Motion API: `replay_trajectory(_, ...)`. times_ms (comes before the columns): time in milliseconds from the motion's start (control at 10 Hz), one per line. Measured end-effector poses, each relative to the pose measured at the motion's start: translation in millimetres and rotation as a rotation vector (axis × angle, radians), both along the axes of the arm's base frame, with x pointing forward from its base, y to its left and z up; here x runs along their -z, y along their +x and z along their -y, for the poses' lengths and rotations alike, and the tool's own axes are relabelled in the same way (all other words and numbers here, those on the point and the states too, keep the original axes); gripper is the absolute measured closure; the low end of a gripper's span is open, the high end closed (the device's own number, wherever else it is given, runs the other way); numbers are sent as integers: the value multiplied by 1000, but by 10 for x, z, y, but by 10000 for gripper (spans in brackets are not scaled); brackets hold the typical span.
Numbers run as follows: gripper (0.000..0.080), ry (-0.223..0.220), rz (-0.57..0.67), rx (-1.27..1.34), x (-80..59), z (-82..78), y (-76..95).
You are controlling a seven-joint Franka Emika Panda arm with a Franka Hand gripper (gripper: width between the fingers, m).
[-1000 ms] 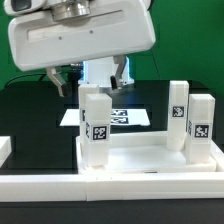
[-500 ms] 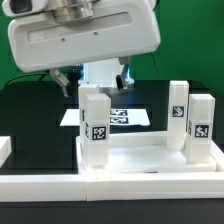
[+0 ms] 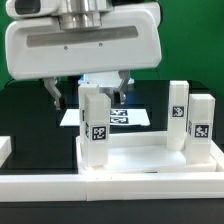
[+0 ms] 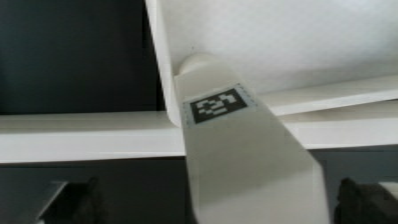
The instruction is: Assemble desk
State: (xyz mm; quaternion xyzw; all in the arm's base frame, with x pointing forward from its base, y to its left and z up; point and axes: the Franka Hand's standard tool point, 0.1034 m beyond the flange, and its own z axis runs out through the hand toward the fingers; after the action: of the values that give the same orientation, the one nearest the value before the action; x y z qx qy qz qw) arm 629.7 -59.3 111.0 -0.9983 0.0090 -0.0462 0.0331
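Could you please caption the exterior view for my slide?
Gripper hangs open around one of four upright tagged legs on the desk top.

Gripper (image 3: 85, 92) hangs above the desk top (image 3: 150, 160), fingers spread, a leg between them. Desk top sits against the front border rail (image 3: 110, 185). Four legs standing upright on it: two at the exterior view's left (image 3: 96, 130), two at its right (image 3: 178, 115) (image 3: 201, 122), close together, tags facing the camera. Marker board (image 3: 130, 117) lies flat on the black table (image 3: 35, 120) behind.
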Motion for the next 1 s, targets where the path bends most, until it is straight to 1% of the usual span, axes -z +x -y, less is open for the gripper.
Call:
replay_trajectory(100, 150, 0, -6, 6, 30, -27, -21)
replay_trajectory(200, 150, 2, -7, 11, 30, -77, -16)
replay_trajectory(300, 150, 3, -7, 21, 30, -63, -17)
replay_trajectory(500, 424, 3, -7, 23, 30, -54, -18)
replay_trajectory(600, 512, 11, -12, 106, 29, -56, -17)
replay_trajectory(1000, 512, 37, -30, 388, 28, -59, -15)
